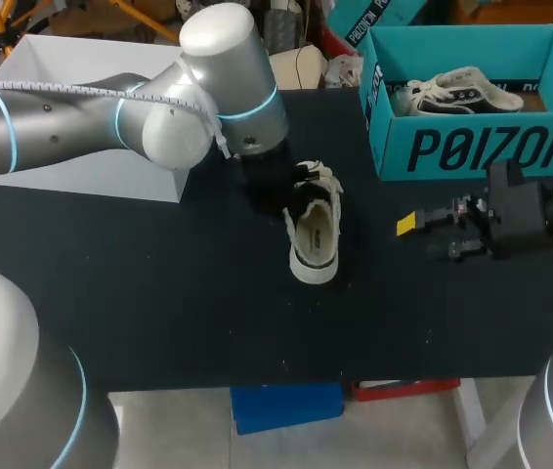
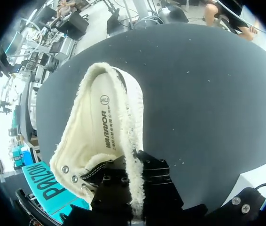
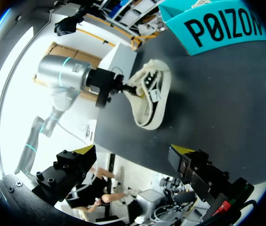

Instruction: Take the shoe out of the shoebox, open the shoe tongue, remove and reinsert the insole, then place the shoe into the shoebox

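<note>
Black table [image 1: 159, 293], shoe [image 1: 316, 239] mid-surface, teal shoebox [image 1: 472, 147] at far edge

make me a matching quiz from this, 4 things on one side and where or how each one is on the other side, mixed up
Things
1. left gripper
2. right gripper
3. loose shoe
4. second shoe

Places and states
A. inside the teal shoebox
B. open, holding nothing, over the table
C. shut on the loose shoe's edge
D. on the black table, outside the shoebox

Pairs: 1-C, 2-B, 3-D, 4-A
</note>
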Controlling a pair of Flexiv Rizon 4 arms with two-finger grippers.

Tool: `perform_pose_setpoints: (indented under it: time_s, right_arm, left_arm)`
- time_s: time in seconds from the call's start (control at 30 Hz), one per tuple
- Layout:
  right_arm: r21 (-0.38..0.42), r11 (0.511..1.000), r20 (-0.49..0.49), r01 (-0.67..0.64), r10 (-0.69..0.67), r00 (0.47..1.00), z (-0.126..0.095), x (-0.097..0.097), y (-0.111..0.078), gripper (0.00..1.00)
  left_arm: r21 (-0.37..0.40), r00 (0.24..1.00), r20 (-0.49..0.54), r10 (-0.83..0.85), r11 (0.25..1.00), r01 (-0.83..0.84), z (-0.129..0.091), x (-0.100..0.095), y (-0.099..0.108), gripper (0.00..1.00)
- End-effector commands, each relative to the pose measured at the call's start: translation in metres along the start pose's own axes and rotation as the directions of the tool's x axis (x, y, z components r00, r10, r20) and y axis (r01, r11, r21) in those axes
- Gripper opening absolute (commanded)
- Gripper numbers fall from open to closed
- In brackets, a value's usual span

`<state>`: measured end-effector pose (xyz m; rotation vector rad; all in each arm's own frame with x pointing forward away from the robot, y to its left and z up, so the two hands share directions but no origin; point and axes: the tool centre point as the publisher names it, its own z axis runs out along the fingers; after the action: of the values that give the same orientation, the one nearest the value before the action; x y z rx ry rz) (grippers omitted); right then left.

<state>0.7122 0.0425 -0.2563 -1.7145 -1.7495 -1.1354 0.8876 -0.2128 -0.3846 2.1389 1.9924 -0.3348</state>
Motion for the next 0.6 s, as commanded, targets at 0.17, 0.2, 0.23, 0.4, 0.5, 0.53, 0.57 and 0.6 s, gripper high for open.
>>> perform_pose_setpoints:
  time_s: [0.17, 0.2, 0.23, 0.4, 0.5, 0.53, 0.57, 0.6]
  right_arm:
    - [0.001, 1.0, 0.001, -0.001, 0.001, 1.0, 0.0, 0.0, 0.001, 1.0]
    - [0.001, 1.0, 0.001, -0.001, 0.001, 1.0, 0.0, 0.0, 0.001, 1.0]
    - [0.001, 1.0, 0.001, -0.001, 0.001, 1.0, 0.0, 0.0, 0.001, 1.0]
    - [0.001, 1.0, 0.001, -0.001, 0.001, 1.0, 0.0, 0.0, 0.001, 1.0]
    - [0.001, 1.0, 0.001, -0.001, 0.001, 1.0, 0.0, 0.0, 0.001, 1.0]
    - [0.001, 1.0, 0.001, -0.001, 0.001, 1.0, 0.0, 0.0, 0.001, 1.0]
    - [0.001, 1.0, 0.001, -0.001, 0.001, 1.0, 0.0, 0.0, 0.001, 1.0]
    - [0.001, 1.0, 0.001, -0.001, 0.001, 1.0, 0.0, 0.0, 0.001, 1.0]
  left_arm:
    - [-0.044, 0.998, 0.054, -0.032, 0.998, 0.035, -0.084, -0.012, -0.013, 0.0]
    - [-0.055, 0.997, 0.063, -0.048, 0.997, 0.052, -0.095, -0.015, -0.013, 0.0]
    - [-0.069, 0.995, 0.071, -0.068, 0.995, 0.073, -0.106, -0.017, -0.012, 0.0]
    - [-0.162, 0.977, 0.103, -0.188, 0.966, 0.203, -0.161, -0.019, -0.011, 0.0]
    - [-0.221, 0.954, 0.129, -0.27, 0.93, 0.293, -0.19, -0.012, -0.009, 0.0]
    - [-0.232, 0.945, 0.145, -0.293, 0.919, 0.32, -0.199, -0.008, -0.008, 0.0]
    - [-0.239, 0.934, 0.16, -0.319, 0.906, 0.35, -0.206, -0.005, -0.007, 0.0]
    - [-0.252, 0.925, 0.17, -0.34, 0.892, 0.374, -0.214, 0.0, -0.006, 0.0]
